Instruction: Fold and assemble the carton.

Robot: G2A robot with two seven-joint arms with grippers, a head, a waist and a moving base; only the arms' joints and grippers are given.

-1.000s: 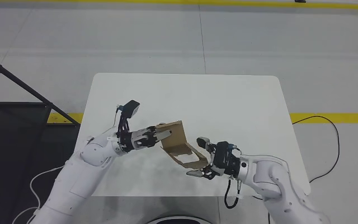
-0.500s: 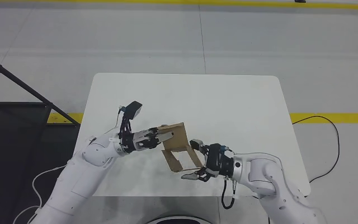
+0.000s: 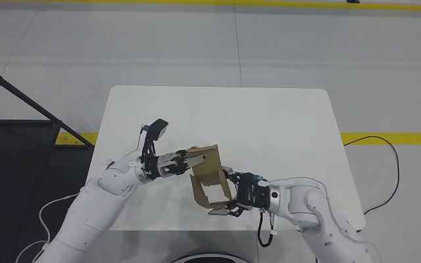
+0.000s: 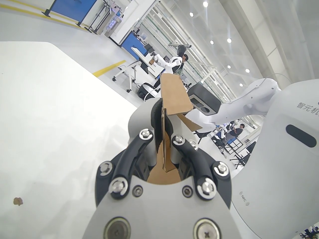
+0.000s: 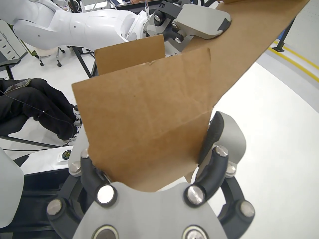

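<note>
A brown cardboard carton [image 3: 209, 176], partly folded, hangs above the near-middle of the white table [image 3: 263, 118]. My left gripper [image 3: 189, 159] is shut on the carton's upper left edge. In the left wrist view that edge stands pinched between the pads [image 4: 156, 115], with a flap of the carton [image 4: 174, 95] rising beyond. My right gripper [image 3: 224, 193] is open, and its fingers straddle the carton's lower right panel. In the right wrist view this carton panel [image 5: 144, 115] lies across the open jaws, hiding one finger. The other finger's pad [image 5: 214, 130] sits at the panel's edge. The left gripper [image 5: 199, 23] grips farther up.
The table's near edge [image 3: 171, 229] lies just below both grippers. A small brown scrap [image 4: 18, 201] lies on the table near the left arm. A black stand [image 3: 39, 108] and dark mat sit to the table's left.
My right gripper has moved left, up to the carton, and its open fingers now straddle the lower panel. The carton now hangs more upright.
</note>
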